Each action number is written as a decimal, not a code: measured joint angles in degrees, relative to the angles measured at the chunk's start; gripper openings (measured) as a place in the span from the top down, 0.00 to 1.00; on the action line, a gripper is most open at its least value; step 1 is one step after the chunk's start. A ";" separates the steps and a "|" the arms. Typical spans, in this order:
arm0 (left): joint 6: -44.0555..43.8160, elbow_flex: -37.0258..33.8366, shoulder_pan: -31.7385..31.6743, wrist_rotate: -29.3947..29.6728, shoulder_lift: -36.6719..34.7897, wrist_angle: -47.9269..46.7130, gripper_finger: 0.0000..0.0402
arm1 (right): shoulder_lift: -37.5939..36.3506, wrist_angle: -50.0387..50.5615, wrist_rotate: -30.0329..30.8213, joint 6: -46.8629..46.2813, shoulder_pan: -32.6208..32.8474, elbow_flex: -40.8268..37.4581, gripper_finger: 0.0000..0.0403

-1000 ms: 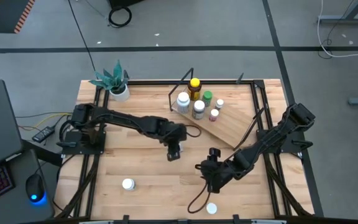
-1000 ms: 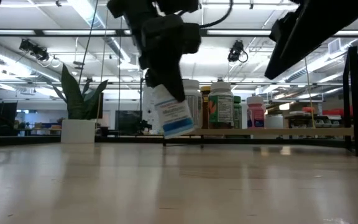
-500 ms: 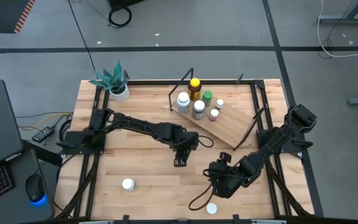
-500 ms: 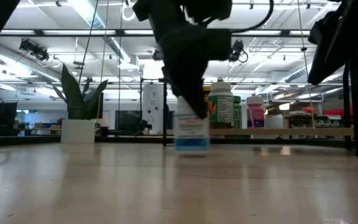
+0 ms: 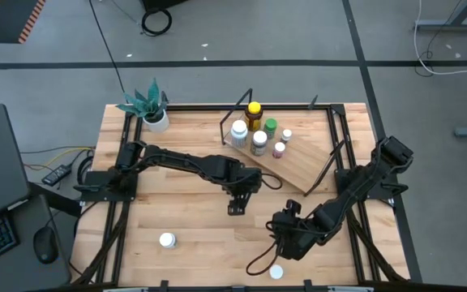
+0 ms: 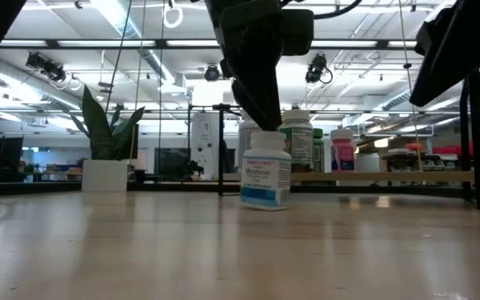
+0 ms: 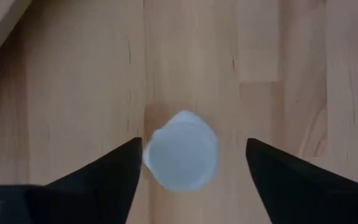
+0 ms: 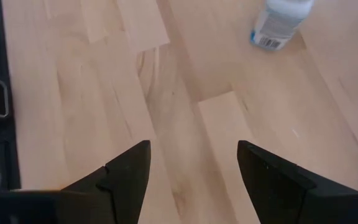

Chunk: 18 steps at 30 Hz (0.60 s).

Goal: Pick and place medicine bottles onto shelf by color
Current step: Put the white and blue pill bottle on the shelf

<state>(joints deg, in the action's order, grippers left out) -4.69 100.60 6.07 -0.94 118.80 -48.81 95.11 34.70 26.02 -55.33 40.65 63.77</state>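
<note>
A: White-capped bottle (image 6: 265,177) status: we see it upright on the worktop (image 5: 185,235), near the middle and just short of the shelf's near edge. Left claw (image 5: 235,208) sits directly over it. In the left wrist view the cap (image 7: 182,158) lies between the two fingers (image 7: 114,171), one finger close beside it and the other clear, so we read the claw as wide and gripping nothing.

B: Shelf (image 5: 294,166) status?

A: We count six bottles grouped at its far left corner: the amber bottle (image 5: 254,114) with yellow cap, the green-capped bottle (image 5: 271,126), a pinkish one (image 5: 279,149) and three white-capped ones. Most of the board is bare.

B: Remaining items?

A: Two bottles are off the shelf: the one under the left claw and a second white-capped bottle (image 5: 166,240) toward the near left corner of the worktop; a flat white disc lies at the near edge.

B: Right claw (image 5: 286,243)?

A: It hangs low near the near edge, close to that white disc. Its wrist view shows the fingers well apart over bare wood, nothing between them; a bottle (image 8: 278,25) lies farther off.

B: Progress estimate?

A: We judge roughly three quarters placed. Whether the shelf grouping follows colour correctly, we cannot confirm from this layout.
</note>
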 joint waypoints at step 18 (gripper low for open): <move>-3.73 -12.54 1.54 7.71 -11.56 -12.28 0.24 | 0.48 -3.12 10.38 3.54 -6.04 0.00 0.35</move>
<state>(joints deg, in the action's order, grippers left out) -8.42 88.06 7.61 6.77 107.24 -61.08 95.59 31.58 36.40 -51.79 34.62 63.77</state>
